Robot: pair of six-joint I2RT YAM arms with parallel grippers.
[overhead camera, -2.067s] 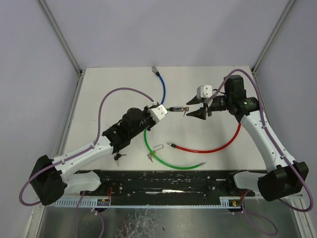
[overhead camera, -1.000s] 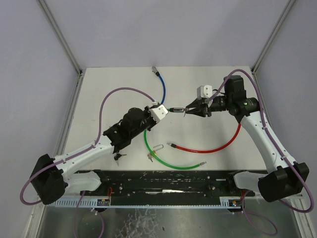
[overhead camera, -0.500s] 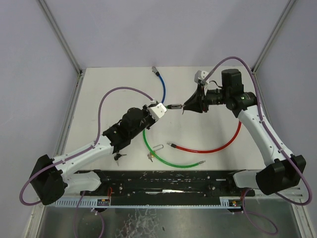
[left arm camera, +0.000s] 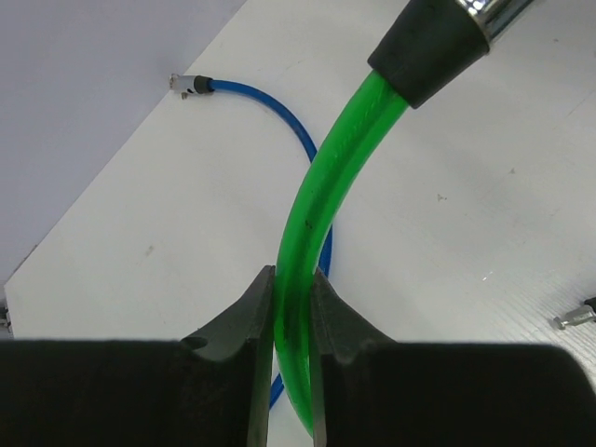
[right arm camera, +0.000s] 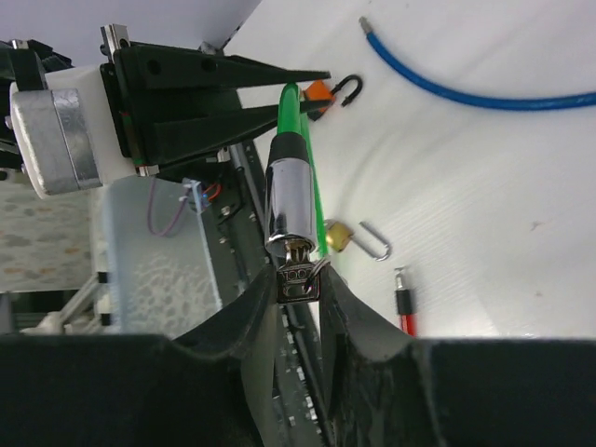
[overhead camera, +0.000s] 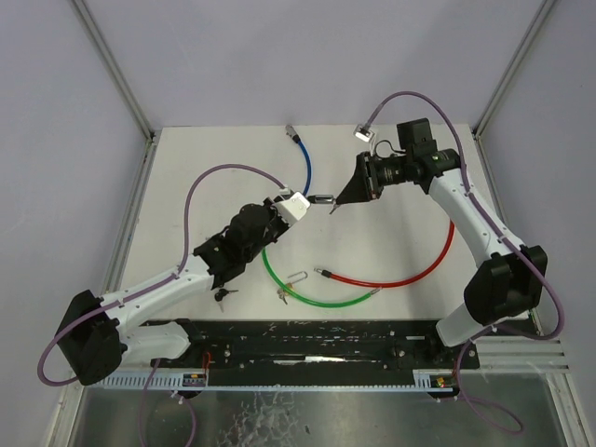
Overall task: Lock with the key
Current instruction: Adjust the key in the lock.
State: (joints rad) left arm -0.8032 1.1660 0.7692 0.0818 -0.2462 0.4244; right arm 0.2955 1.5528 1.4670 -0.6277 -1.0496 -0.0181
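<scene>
The green cable lock loops on the table, one end lifted. My left gripper is shut on the green cable just below its black collar; it shows in the top view. The chrome lock cylinder at the cable's end points at my right gripper, which is shut on the dark head of the key; the key sits in the cylinder's face. In the top view the cylinder is between both grippers, with the right gripper at its end.
A blue cable lies behind the grippers and a red cable curves at the right. A small brass padlock with an open shackle lies by the green loop. Spare keys lie by the left arm.
My right gripper closed on the key and its wrist rolled about its axis while the arm swung up and left. The lock cylinder shifted slightly left. The left arm stayed almost still.
</scene>
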